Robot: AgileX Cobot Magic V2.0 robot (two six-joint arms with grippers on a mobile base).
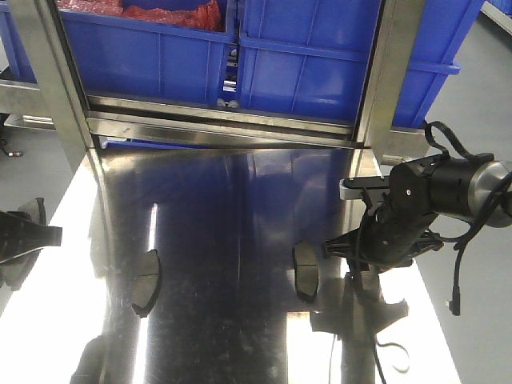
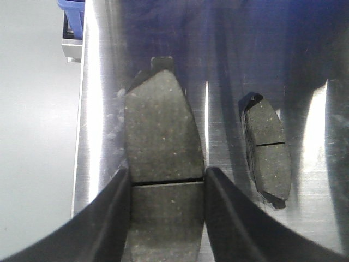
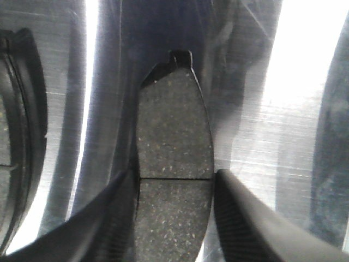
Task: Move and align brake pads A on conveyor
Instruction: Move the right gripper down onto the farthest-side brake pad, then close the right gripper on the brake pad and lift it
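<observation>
**Brake pads A (image 1: 305, 270) on the steel surface (image 1: 240, 200), two of them gripped**

Front view, lower left: first loose pad (image 1: 146, 282), lying flat on the shiny surface with its long side running up and down the frame. Lower centre-right: second loose pad (image 1: 305, 270), lying the same way, just left of the black right arm (image 1: 416, 200). Well apart from each other, and free of any finger.

Left pincer (image 2: 166, 172): narrow, closed on the left-held pad (image 2: 161, 125). Black fingers (image 2: 106, 218) pressing both long sides, just at the centre groove. Pad in the middle of the left wrist view, near the left edge of the surface, pointing to the top of the frame. Not touching the steel but raised above it. To the right in that same view, the first loose pad too, its groove clearly seen.

Right pincer (image 3: 174, 174): also narrow, holding the right-held pad (image 3: 173, 120) at its groove, one finger on each long side. Pad in the centre of the right wrist view, small tab at its top end, bright steel around. At the far left edge of this view, part of the second loose pad, cut by the frame.

Top of the front view: blue crates (image 1: 320, 56) behind steel posts (image 1: 56, 72), something red (image 1: 168, 14) in the upper left crate.
</observation>
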